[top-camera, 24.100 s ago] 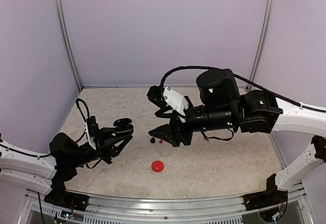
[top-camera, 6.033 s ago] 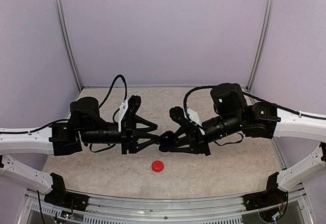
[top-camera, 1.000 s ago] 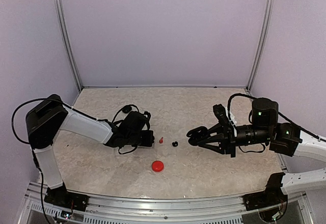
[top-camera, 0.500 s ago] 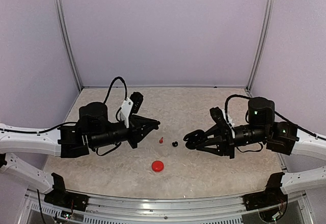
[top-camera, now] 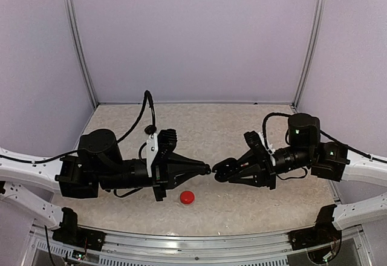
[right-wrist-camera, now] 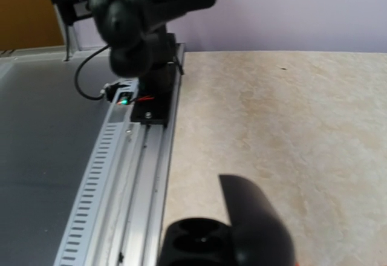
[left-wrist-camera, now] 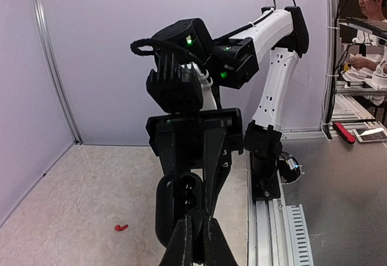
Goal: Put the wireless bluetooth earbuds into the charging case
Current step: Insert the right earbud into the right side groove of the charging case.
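At the case (top-camera: 220,170), left fingers (top-camera: 190,166) level

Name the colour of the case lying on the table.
Red. The case shows best from top external.

blk chg case (right-wrist-camera: 245,230) open, lid up, red earbud (left-wrist-camera: 121,227) flat on table (left-wrist-camera: 60,187)

Two cases (top-camera: 187,197), two red earbuds (left-wrist-camera: 121,227)
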Available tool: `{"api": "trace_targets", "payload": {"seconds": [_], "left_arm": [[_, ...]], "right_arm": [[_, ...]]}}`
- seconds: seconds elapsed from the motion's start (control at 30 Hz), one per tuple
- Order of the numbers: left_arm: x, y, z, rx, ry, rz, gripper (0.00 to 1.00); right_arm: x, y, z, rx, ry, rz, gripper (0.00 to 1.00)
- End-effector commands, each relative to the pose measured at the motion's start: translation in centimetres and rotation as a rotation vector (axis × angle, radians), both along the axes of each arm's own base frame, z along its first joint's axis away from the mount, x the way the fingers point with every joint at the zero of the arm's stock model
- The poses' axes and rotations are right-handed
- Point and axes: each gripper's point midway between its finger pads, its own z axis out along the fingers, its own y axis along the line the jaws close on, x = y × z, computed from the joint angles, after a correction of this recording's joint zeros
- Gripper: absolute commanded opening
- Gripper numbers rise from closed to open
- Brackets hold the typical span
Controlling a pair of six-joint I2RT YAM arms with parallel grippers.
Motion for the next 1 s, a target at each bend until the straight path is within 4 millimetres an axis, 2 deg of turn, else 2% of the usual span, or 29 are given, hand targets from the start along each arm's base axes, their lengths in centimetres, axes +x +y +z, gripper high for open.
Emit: {"api": "trace_targets", "payload": {"seconds": [0.0,0.23,0.97], "left_arm": [[-0.2,-1.6,0.8,0.016,-0.055,-0.013,0.0],[0.1,-3.4,-0.2,0.062,-0.06,-0.013,0.0],[0.8,-5.1,-2.7,0.151,-0.049,0.004,0.0]], "right_arm": [[-1.0,0.9,1.1,0.017,-0.026,0.062,0.0],[-1.5,1.8,0.8,-0.004,-0.018,0.083,0.0],[-1.8,2.3,1.0,-0.007,-0.026,0.099,0.0]]}}
